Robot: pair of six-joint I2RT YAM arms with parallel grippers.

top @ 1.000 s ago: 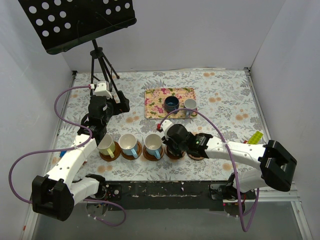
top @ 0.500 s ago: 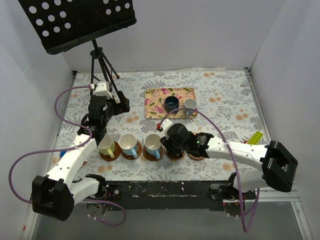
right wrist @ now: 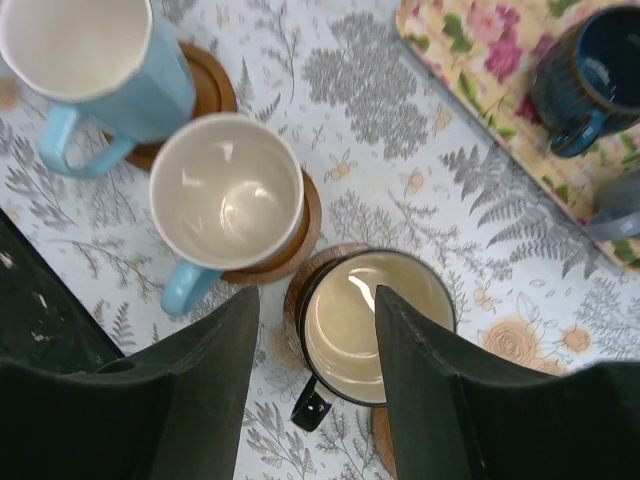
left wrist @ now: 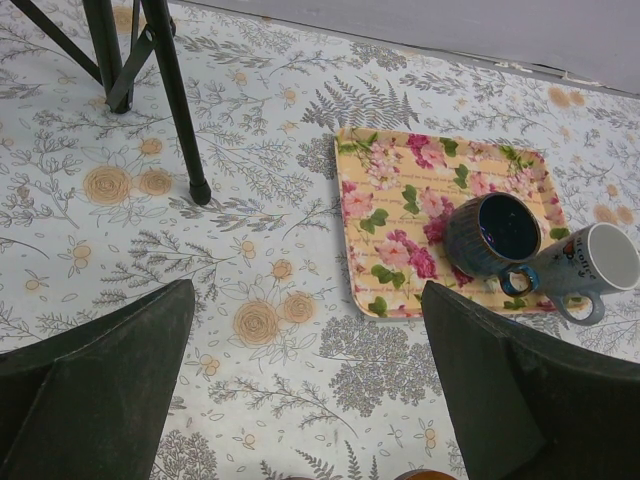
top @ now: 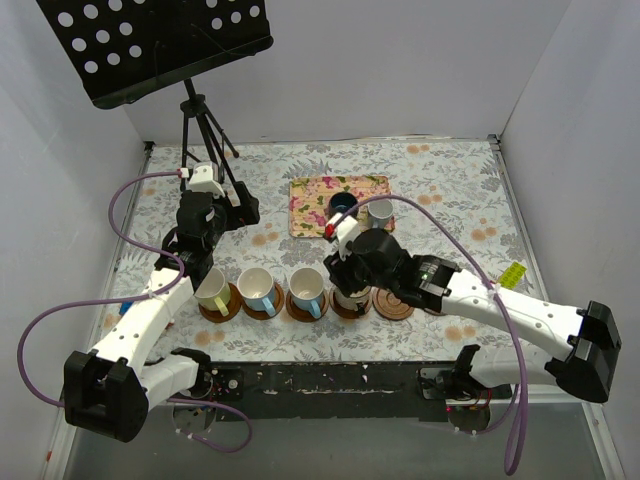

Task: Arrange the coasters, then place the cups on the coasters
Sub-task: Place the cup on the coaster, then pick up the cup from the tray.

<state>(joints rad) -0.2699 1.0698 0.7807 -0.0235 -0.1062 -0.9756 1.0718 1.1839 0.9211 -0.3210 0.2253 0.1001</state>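
Hovering over the row of cups, the right pincer (right wrist: 315, 295) has its fingers spread, one outside the cream cup (right wrist: 345, 345) with the dark rim and the other over its opening, and grips nothing; the left finger stands clear of the rim. That cup stands upright on a coaster (right wrist: 293, 300), its black handle toward the near edge, and nothing shows inside it. Just beside it a light blue cup (right wrist: 225, 195) sits on its own coaster (right wrist: 305, 232), and a second light blue cup (right wrist: 80, 45) on another (right wrist: 212, 85); both look empty. From above, a pale yellow-green cup (top: 212, 290) ends the row on the left, also on a coaster, and a bare coaster (top: 393, 303) lies to the right of the cream cup.

Farther back on the counter (top: 450, 190), the floral tray (left wrist: 400, 230) holds the dark blue cup (left wrist: 495, 235) and, at its right edge, the small grey cup (left wrist: 590, 265), just beside each other.

The left pincer (left wrist: 307, 295) hangs wide apart with nothing between its fingers, near the black tripod stand (left wrist: 170, 100).
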